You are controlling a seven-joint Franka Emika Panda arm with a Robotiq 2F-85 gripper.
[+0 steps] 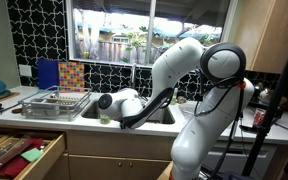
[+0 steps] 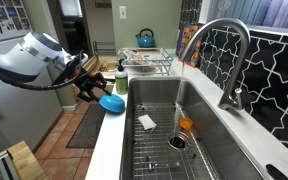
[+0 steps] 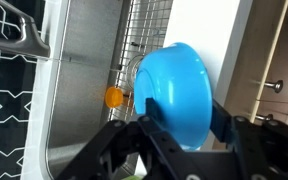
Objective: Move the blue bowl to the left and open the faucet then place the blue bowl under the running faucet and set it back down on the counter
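Observation:
My gripper (image 3: 184, 122) is shut on the blue bowl (image 3: 179, 88), one finger on its base and the other at its rim, and the bowl is tipped on edge. In an exterior view the blue bowl (image 2: 112, 102) hangs at the gripper (image 2: 97, 90) over the front strip of the counter (image 2: 106, 145), just left of the sink. The steel faucet (image 2: 230, 55) arches over the basin's far side, well apart from the bowl; its spout (image 3: 19, 35) shows at the wrist view's top left. Water shows running. The arm's wrist (image 1: 114, 103) reaches down to the counter by the sink, and the bowl shows there.
The steel sink (image 2: 189, 95) holds a wire grid, a small orange thing (image 2: 187, 125) and a white scrap (image 2: 146, 122). A green-yellow soap bottle (image 2: 120, 75), a dish rack (image 2: 149, 65) and a blue-green kettle (image 2: 145, 39) stand further along. A wooden drawer (image 1: 19, 150) stands open.

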